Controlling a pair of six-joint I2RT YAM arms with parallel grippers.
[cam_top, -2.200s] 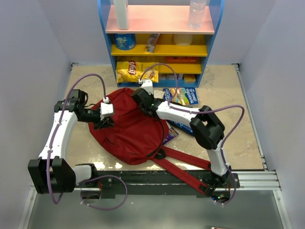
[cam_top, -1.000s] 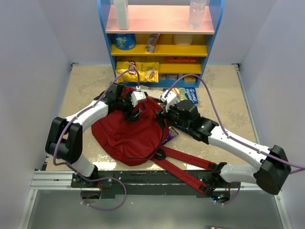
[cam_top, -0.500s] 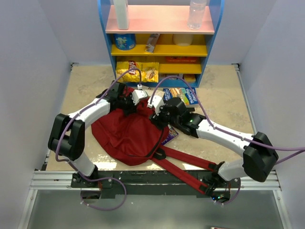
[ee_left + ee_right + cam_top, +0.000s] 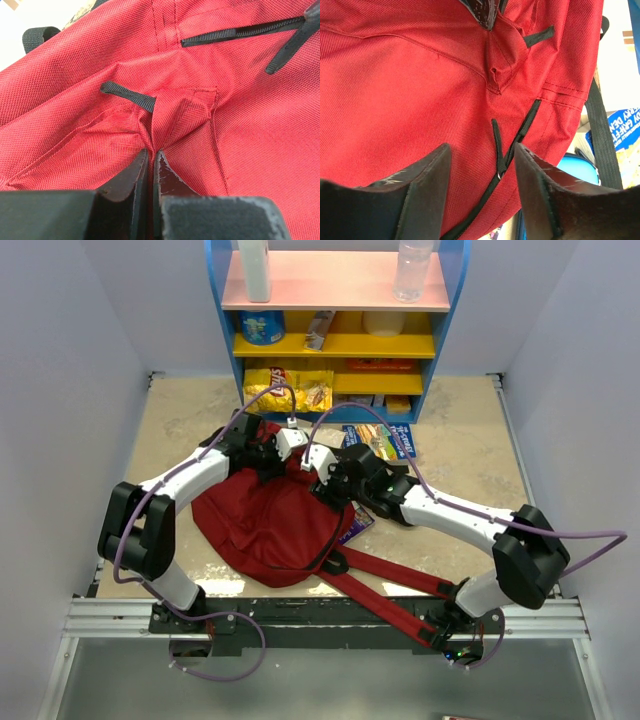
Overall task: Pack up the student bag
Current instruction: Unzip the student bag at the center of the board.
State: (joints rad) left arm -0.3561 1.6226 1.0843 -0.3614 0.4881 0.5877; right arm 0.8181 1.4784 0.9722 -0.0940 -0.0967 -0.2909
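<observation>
the student bag (image 4: 270,525) lies flat on the tabletop (image 4: 180,420) at the centre of the top view, its straps (image 4: 390,585) trailing toward the lower right. the left end effector (image 4: 150,154) is clamped on a small fold of red fabric beside the zipper (image 4: 210,35). the right end effector (image 4: 481,150) hangs with jaws apart over the black zipper pull (image 4: 497,150), not gripping it. the thin pinch could slip out, or the right jaws could close on cloth instead of the pull, so the bag drags rather than opens.

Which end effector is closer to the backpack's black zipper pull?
Right. The right end effector is open over the zipper pull; the left end effector is shut on a fold of the student bag, farther off.
</observation>
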